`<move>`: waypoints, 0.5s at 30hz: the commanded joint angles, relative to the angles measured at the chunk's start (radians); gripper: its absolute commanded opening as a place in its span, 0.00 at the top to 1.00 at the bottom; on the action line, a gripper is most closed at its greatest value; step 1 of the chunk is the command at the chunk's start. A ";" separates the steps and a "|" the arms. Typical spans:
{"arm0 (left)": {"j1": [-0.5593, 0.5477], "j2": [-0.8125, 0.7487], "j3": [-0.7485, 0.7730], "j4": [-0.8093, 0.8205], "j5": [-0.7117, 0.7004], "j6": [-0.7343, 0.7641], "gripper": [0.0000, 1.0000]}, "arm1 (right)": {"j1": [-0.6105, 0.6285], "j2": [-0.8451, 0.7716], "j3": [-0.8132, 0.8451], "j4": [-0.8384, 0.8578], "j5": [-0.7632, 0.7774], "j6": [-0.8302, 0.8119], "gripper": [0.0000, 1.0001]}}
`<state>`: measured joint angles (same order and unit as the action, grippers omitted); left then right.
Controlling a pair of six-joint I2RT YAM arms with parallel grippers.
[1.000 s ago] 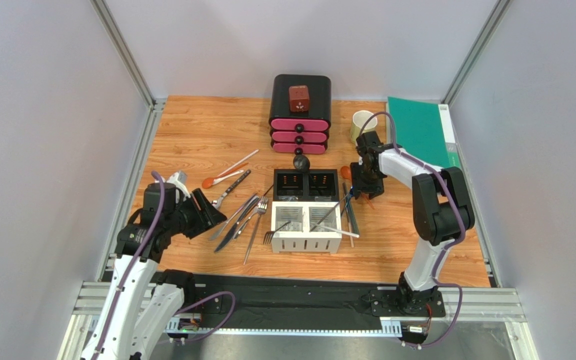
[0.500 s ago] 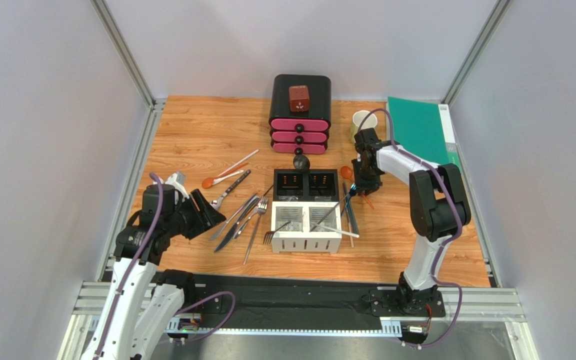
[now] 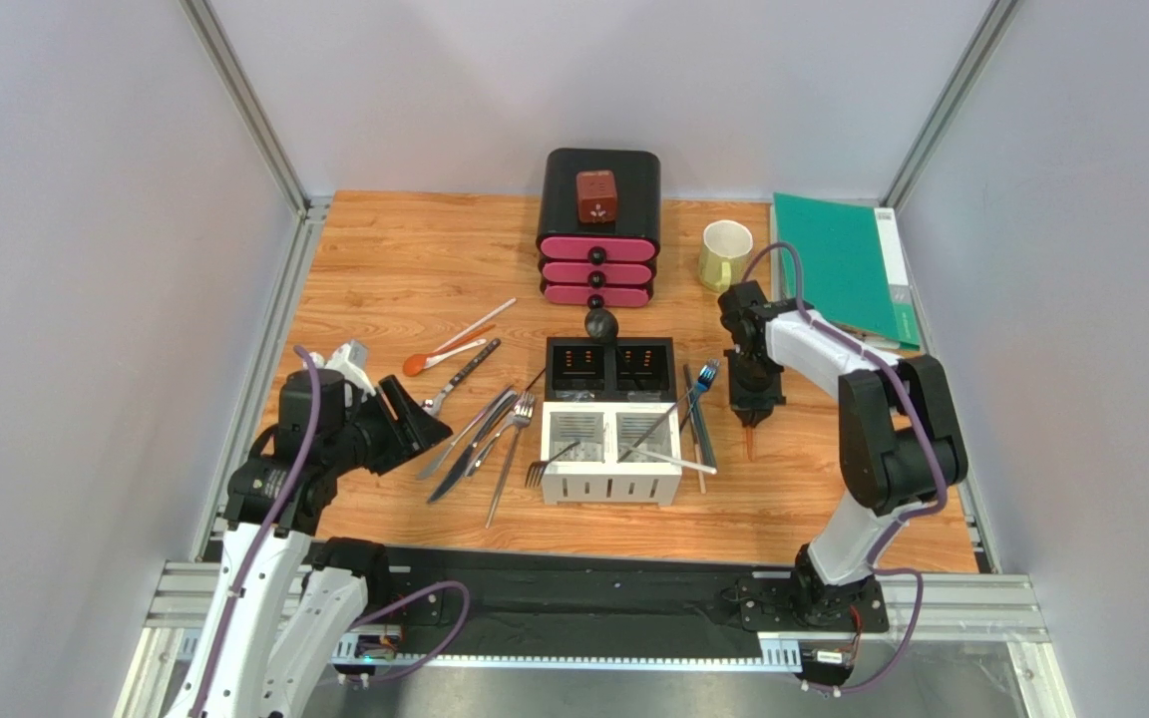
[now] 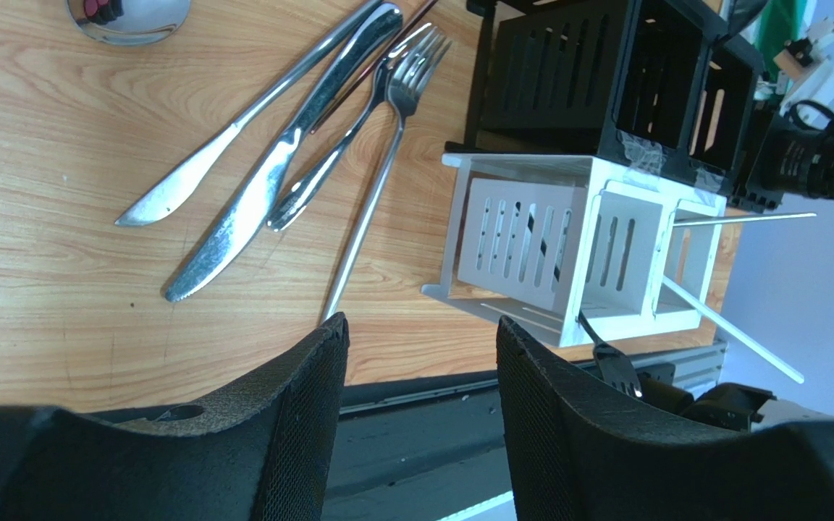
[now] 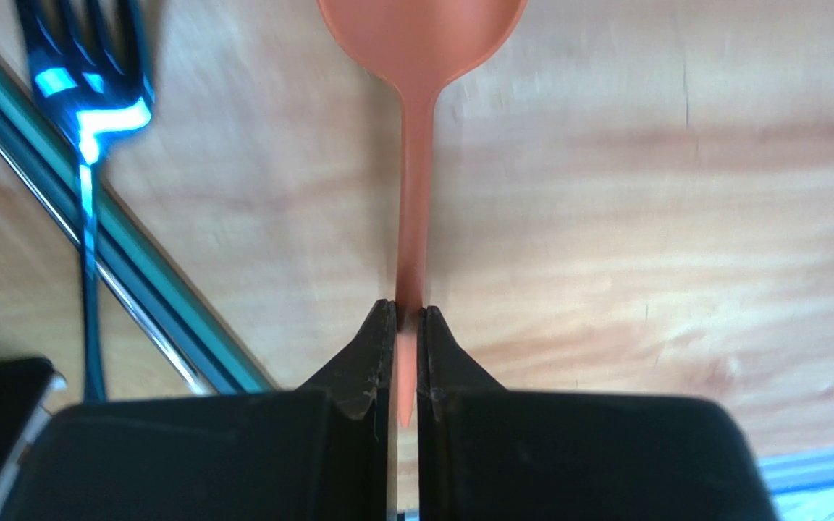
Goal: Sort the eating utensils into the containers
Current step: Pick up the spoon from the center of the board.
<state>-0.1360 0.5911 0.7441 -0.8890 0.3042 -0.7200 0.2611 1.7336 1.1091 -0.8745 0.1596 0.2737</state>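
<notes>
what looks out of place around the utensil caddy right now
A thin white stick juts slantwise out of the caddy's right white compartment, past its wall, instead of standing inside. A fork pokes out of the other white compartment too.

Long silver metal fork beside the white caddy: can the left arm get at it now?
Probably yes: the open left hand faces the long silver metal fork, with knives on the table between them, its handle end clear of the silver knives.
</notes>
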 commanded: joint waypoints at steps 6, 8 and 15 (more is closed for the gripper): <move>-0.005 -0.059 0.001 -0.005 0.023 0.008 0.41 | 0.056 -0.141 -0.039 -0.052 0.086 0.113 0.64; -0.005 -0.077 -0.002 -0.011 0.019 0.005 0.41 | 0.058 -0.119 -0.023 -0.044 0.112 0.107 0.60; -0.005 -0.111 -0.006 -0.050 0.003 -0.007 0.41 | 0.056 0.023 0.060 -0.029 0.130 0.088 0.60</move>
<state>-0.1360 0.4965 0.7395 -0.9165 0.3080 -0.7197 0.3176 1.6871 1.1107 -0.9337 0.2531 0.3550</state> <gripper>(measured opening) 0.589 0.401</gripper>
